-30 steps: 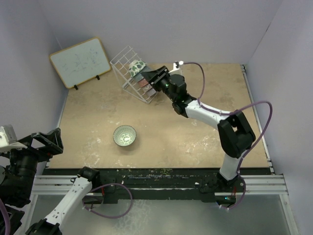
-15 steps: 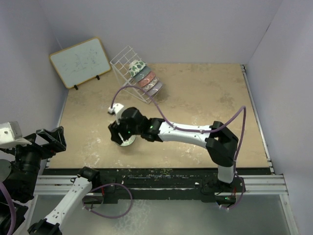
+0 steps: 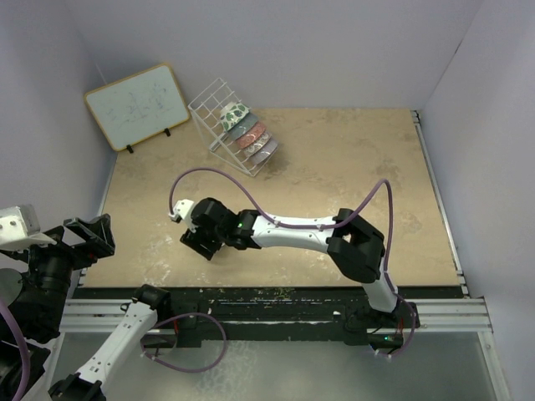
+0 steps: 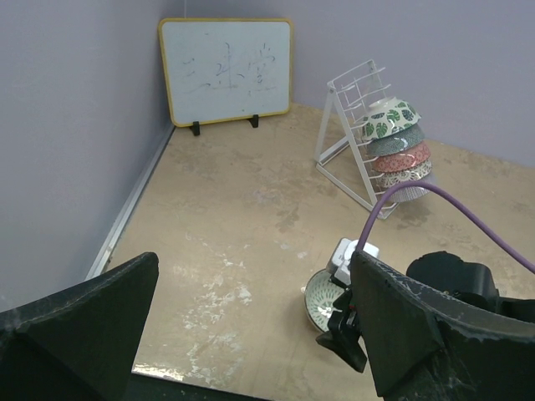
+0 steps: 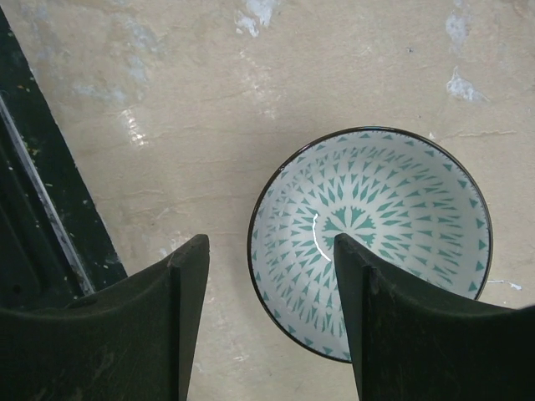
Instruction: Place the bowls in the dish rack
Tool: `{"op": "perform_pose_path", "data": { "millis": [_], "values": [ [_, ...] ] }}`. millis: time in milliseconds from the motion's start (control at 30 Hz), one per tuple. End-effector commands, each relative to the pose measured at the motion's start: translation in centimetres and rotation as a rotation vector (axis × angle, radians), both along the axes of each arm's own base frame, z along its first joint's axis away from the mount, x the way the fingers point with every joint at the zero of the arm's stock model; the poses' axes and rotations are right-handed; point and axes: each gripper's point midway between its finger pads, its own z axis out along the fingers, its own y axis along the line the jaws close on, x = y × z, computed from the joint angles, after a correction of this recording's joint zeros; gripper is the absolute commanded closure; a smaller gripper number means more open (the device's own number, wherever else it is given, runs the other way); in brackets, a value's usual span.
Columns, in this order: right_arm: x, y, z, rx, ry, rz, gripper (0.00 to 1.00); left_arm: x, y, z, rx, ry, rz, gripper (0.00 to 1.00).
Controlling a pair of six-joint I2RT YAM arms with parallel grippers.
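Directly beneath the right end effector (image 5: 269,267) sits a teal triangle-patterned bowl (image 5: 376,242), upright on the table (image 3: 351,167), near its front edge. The end effector's fingers are spread apart and nothing is between them yet. One finger hangs over the bowl's inside, the other over bare table just outside it, so the rim runs between the two. That straddle looks meant for a pinch on the rim wall, the only thin edge such a bowl offers. I cannot tell whether either finger touches the ceramic.

Off to that end effector's left, well clear of the bowl, the left end effector (image 4: 255,259) hangs past the table's edge. It is also spread wide and empty, and seems parked so the reach stays unobstructed.

Far beyond the right end effector, toward the back wall, stands the white wire dish rack (image 4: 351,92). Five bowls (image 4: 393,150) lean in a row against its slanted grid, nested on edge with the leaf-patterned one uppermost. Beyond it and to the left, a whiteboard (image 4: 226,71) rests against the wall.
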Motion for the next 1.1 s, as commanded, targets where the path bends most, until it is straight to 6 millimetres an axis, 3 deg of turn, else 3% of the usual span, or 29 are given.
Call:
{"op": "perform_pose_path", "data": {
  "millis": [0,333,833,1067],
  "values": [
    [0.3,0.4,0.9,-0.026,-0.072,0.031,0.37,0.5,0.0,0.5,-0.013,-0.019,0.006,0.01],
    [0.2,0.2,-0.8,-0.064,-0.068,0.037,0.45,0.5,0.1,-0.1,-0.016,-0.007,0.01,0.01],
    [0.0,-0.3,-1.9,-0.1,-0.056,0.037,0.75,0.1,0.3,-0.3,-0.023,-0.01,0.012,0.01],
    [0.3,-0.3,-1.2,-0.083,-0.067,0.005,0.97,0.0,0.3,-0.3,-0.027,-0.012,0.013,0.01]
  ]
}}
